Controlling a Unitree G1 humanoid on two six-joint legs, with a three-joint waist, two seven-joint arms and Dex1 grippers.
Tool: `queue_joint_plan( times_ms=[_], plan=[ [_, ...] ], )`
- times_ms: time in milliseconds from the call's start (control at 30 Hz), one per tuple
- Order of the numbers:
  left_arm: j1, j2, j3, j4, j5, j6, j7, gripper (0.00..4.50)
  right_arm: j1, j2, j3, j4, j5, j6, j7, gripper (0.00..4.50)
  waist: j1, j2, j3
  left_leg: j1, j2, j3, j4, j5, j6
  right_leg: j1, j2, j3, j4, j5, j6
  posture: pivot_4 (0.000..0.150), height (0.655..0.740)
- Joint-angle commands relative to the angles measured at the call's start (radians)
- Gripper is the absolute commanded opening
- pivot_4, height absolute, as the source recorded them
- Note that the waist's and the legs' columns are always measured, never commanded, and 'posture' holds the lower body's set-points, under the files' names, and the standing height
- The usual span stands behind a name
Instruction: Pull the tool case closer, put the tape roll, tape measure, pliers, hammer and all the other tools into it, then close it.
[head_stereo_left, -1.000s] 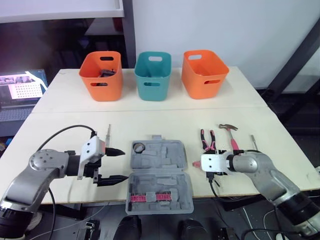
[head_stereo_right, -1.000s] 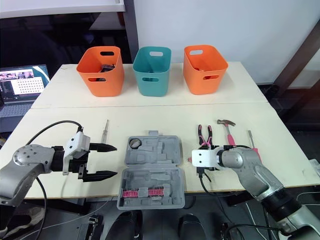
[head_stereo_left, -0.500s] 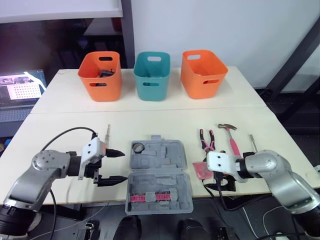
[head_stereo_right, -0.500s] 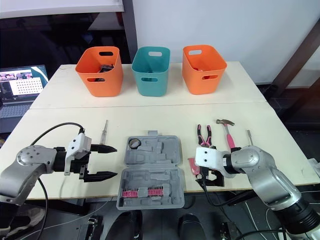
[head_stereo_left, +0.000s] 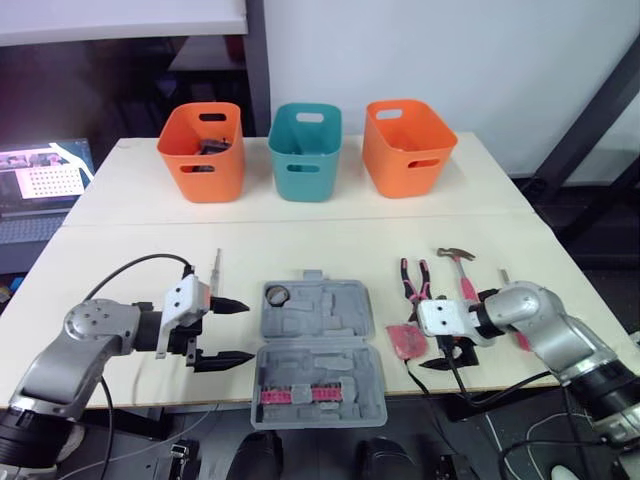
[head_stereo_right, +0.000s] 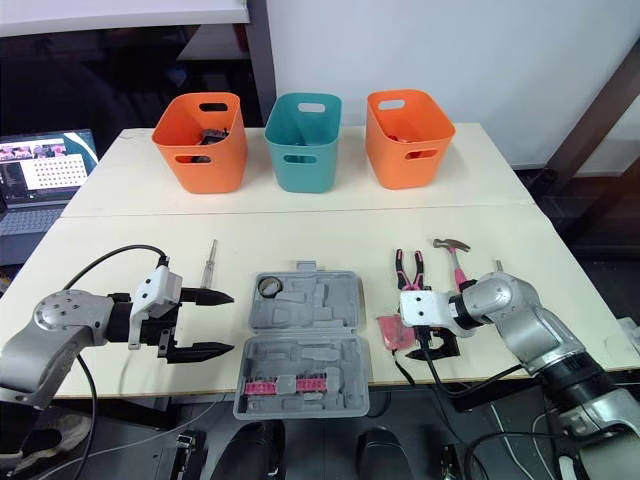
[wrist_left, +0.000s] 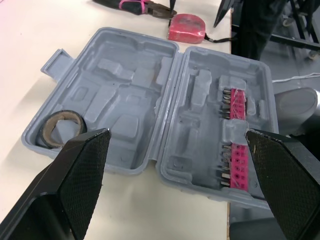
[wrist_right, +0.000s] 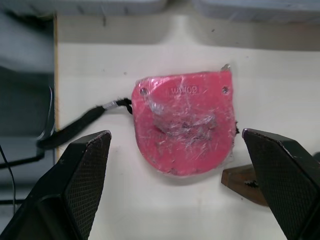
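The grey tool case (head_stereo_left: 318, 345) lies open at the table's front edge, with a tape roll (head_stereo_left: 277, 294) in its far left pocket and a pink bit strip (head_stereo_left: 305, 394) in the near half. My left gripper (head_stereo_left: 244, 331) stands open just left of the case, holding nothing. A red tape measure (head_stereo_left: 405, 339) lies to the right of the case. My right gripper (head_stereo_left: 436, 350) hovers open beside it, and the tape measure (wrist_right: 185, 127) shows between its fingers, apart from them. Pink-handled pliers (head_stereo_left: 415, 278) and a hammer (head_stereo_left: 462, 270) lie behind the right gripper. A screwdriver (head_stereo_left: 217, 266) lies beyond the left gripper.
Two orange bins (head_stereo_left: 203, 150) (head_stereo_left: 407, 146) and a teal bin (head_stereo_left: 306, 150) stand in a row at the back. A laptop (head_stereo_left: 40, 185) sits off the table's left side. Another thin tool (head_stereo_left: 505, 281) lies right of the hammer. Cables hang from both arms.
My right gripper drew back to the right off the tape measure, which now lies uncovered. The left arm and the case have stayed put.
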Motion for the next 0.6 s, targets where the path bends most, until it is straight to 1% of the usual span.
queue_joint_plan(
  times_ms=[33,167,367,467,500,533,600],
  plan=[
    [0.018,0.015,0.036,-0.033,-0.009,-0.003,0.009,4.5,-0.027,0.023,0.002,0.044,-0.004,-0.053,0.007,4.46,0.0,0.0,0.0,0.0,0.0,0.0,0.0,0.0,0.0,0.0,0.0,0.0,0.0,0.0,0.0,0.15,0.74],
    [0.025,0.008,0.052,-0.041,-0.03,0.015,0.026,4.5,-0.045,0.06,0.008,0.106,-0.018,-0.08,-0.01,4.46,0.0,0.0,0.0,0.0,0.0,0.0,0.0,0.0,0.0,0.0,0.0,0.0,0.0,0.0,0.0,0.15,0.74],
    [0.025,0.013,0.057,-0.043,-0.029,0.02,0.025,4.5,-0.066,0.096,0.008,0.191,-0.022,-0.079,-0.022,4.46,0.0,0.0,0.0,0.0,0.0,0.0,0.0,0.0,0.0,0.0,0.0,0.0,0.0,0.0,0.0,0.15,0.74],
    [0.025,0.015,0.061,-0.045,-0.03,0.024,0.021,4.5,-0.059,0.091,0.005,0.198,-0.014,-0.059,-0.01,3.71,-0.001,0.0,0.0,0.001,0.0,0.0,0.0,0.0,0.0,0.001,0.0,0.0,0.0,0.0,0.0,0.15,0.74],
    [0.026,0.016,0.062,-0.047,-0.031,0.025,0.018,4.5,-0.055,0.086,0.003,0.187,-0.011,-0.05,-0.004,3.2,-0.001,0.0,0.0,0.001,0.0,0.0,0.0,0.0,0.0,0.001,0.0,0.0,0.0,0.0,0.0,0.15,0.74],
    [0.027,0.019,0.064,-0.047,-0.031,0.025,0.016,4.5,-0.05,0.083,-0.002,0.17,-0.002,-0.035,0.0,3.0,-0.001,0.0,0.0,0.001,0.0,0.0,0.0,0.0,0.0,0.001,0.0,0.0,0.0,0.0,0.0,0.15,0.74],
    [0.027,0.025,0.068,-0.044,-0.031,0.026,0.011,4.5,-0.042,0.075,-0.011,0.13,0.012,0.0,0.008,3.0,0.0,0.0,0.0,0.001,0.0,0.0,0.0,0.0,0.0,0.002,0.0,0.0,0.0,0.0,0.0,0.15,0.74]
  ],
)
